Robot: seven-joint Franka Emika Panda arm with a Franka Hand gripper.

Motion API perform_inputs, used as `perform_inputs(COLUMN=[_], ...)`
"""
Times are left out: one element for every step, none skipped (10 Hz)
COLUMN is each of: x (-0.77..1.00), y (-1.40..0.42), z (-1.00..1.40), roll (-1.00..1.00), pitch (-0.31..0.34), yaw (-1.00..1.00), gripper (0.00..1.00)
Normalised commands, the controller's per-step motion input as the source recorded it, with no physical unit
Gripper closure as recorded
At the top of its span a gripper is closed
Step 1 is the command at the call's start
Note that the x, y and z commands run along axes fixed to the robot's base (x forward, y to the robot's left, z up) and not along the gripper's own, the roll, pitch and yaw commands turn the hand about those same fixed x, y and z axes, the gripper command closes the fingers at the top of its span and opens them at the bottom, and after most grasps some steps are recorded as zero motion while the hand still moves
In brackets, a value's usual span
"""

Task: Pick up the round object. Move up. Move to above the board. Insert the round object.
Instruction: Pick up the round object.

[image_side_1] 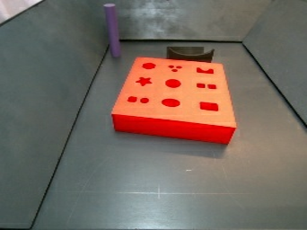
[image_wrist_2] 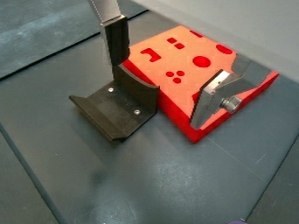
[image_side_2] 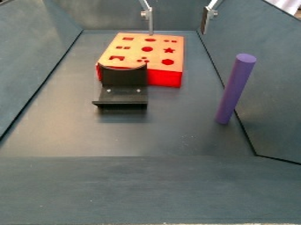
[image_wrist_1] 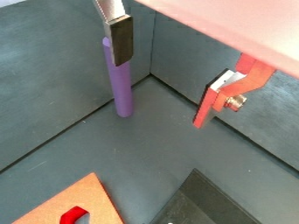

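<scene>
Far left of a side view, upper corner, the peg (image_side_1: 110, 29) stands upright on the grey floor (image_side_1: 168, 189), close to where two walls meet — untouched, on its own. Moving right, the board (image_side_1: 174, 97) fills the middle of that frame, holes up, with the fixture (image_side_1: 188, 52) just behind it near the top.

In the other side view the order flips: fixture (image_side_2: 120, 88) at centre-left touching the board's near edge, board (image_side_2: 147, 54) above it, peg (image_side_2: 235, 88) well apart at the right by the wall. At the top edge, the gripper (image_side_2: 179, 12) hangs high between fixture and peg — only its finger tips show there.

In a wrist view one dark-padded finger (image_wrist_1: 121, 39) overlaps the peg (image_wrist_1: 121, 83) at upper left, the other finger (image_wrist_1: 222, 92) sits well to the right. So the jaws stand wide, nothing held — though whether that pad actually touches the peg I can't say.

The risk, as I judge it: the peg is tall, slim and boxed in by the corner. A descent slightly off centre would knock it over, or a finger would catch the wall.
</scene>
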Motion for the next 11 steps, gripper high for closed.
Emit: perform_inputs(x=[-0.60, -1.00, -1.00, -1.00, -1.00, -1.00, -1.00, -0.97, -0.91, -0.43, -0.37], y=[0.13, 0.14, 0.16, 0.11, 0.14, 0.18, 0.17, 0.21, 0.26, 0.33, 0.28], z=[-0.12, -0.02, 0.00, 0.12, 0.11, 0.00, -0.17, -0.18, -0.19, -0.36, -0.39], roll=[0.06, 0.03, 0.02, 0.07, 0.05, 0.03, 0.02, 0.02, 0.00, -0.02, -0.03], pitch=[0.021, 0.000, -0.071, -0.091, -0.084, -0.037, -0.020, 0.000, 0.000, 0.004, 0.010], yaw=[0.00, -0.03, 0.00, -0.01, -0.03, -0.06, -0.05, -0.05, -0.03, -0.06, -0.05], gripper=[0.00, 0.00, 0.00, 0.00, 0.00, 0.00, 0.00, 0.00, 0.00, 0.00, 0.00])
